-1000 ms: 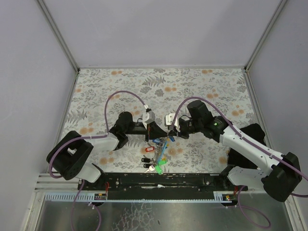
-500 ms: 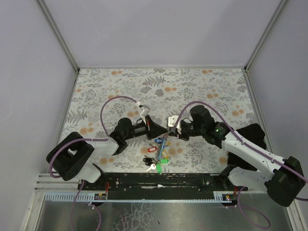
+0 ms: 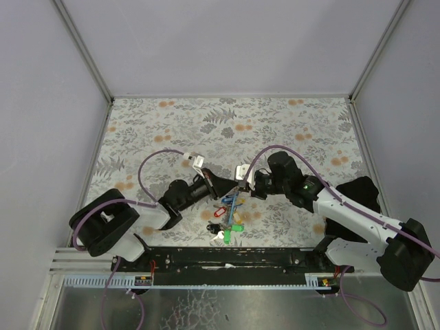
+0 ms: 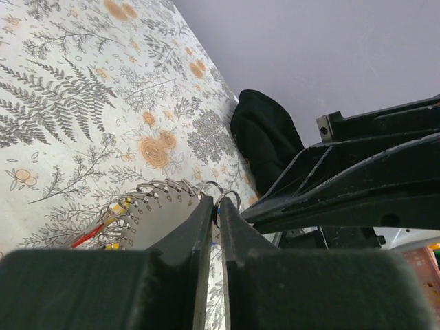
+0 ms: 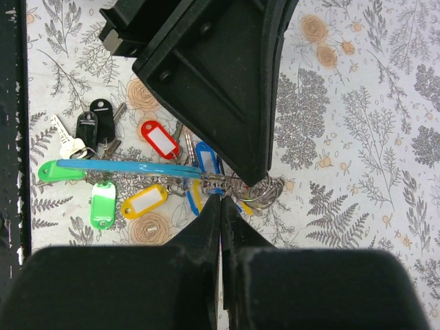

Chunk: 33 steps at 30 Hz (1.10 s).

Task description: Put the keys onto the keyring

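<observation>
The keyring [image 5: 260, 190] sits low at the centre of the overhead view, its blue strap [image 5: 130, 167] running down among the keys [image 5: 143, 202] fanned on the desk [image 3: 289, 124]. The left gripper [image 4: 215, 205] and right gripper [image 5: 220, 198] are both closed, pinching the ring from opposite sides. The thin wire could slip free if either grip loosens or the two pull unevenly.

Table [image 3: 289, 130]: under everything.
Keys [image 3: 221, 224]: heaped on the table, centre, by the near edge — just before both end effector tips.
Keyring [image 5: 258, 191]: at the heap's far end; its strap [image 5: 137, 168] runs back over the keys.
Left end effector [image 3: 232, 190]: left of the keyring, tip at it.
Right end effector [image 3: 242, 194]: right of the keyring — tip to tip with the left, strap end at its tip.
</observation>
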Each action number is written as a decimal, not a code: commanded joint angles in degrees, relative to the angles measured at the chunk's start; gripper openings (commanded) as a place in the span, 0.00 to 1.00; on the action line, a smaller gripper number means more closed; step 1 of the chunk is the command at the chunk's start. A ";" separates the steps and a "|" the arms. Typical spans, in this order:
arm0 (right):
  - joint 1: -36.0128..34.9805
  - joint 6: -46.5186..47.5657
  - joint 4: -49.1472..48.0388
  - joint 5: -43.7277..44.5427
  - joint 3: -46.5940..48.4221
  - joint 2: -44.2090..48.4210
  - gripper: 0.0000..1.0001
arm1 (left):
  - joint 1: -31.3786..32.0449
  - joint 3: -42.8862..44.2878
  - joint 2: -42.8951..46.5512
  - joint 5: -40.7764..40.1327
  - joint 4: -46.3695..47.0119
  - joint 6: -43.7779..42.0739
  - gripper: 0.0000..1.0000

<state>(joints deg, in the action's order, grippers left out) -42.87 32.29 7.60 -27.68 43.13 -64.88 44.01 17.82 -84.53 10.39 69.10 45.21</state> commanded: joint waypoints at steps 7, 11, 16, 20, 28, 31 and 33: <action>-1.31 2.94 5.60 0.34 7.27 0.78 0.00 | -5.87 -3.07 1.35 3.33 8.85 -5.37 0.30; -1.29 4.15 7.67 -0.37 9.25 -0.07 0.00 | -8.90 -2.03 1.52 12.16 8.18 -11.03 0.38; -1.34 5.48 10.24 -0.81 11.16 -1.06 0.00 | -9.46 -0.46 1.67 23.72 7.68 -21.29 0.42; -1.33 5.99 11.55 -1.70 12.13 -1.40 0.00 | -9.48 0.30 3.02 30.08 4.38 -30.17 0.44; -1.30 6.46 12.22 -4.19 12.60 -1.99 0.00 | -9.56 5.71 4.22 34.40 -8.04 -41.60 0.45; -1.30 6.62 12.55 -4.55 12.80 -2.09 0.00 | -9.57 7.32 3.17 35.92 -10.74 -43.33 0.45; -1.34 6.77 12.77 -4.86 12.85 -2.01 0.00 | -9.56 7.62 2.74 37.20 -10.81 -43.45 0.45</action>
<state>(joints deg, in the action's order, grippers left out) -43.57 38.02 20.84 -29.82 52.80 -67.02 34.81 23.53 -81.03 43.55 61.01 6.70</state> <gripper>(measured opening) 0.010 0.449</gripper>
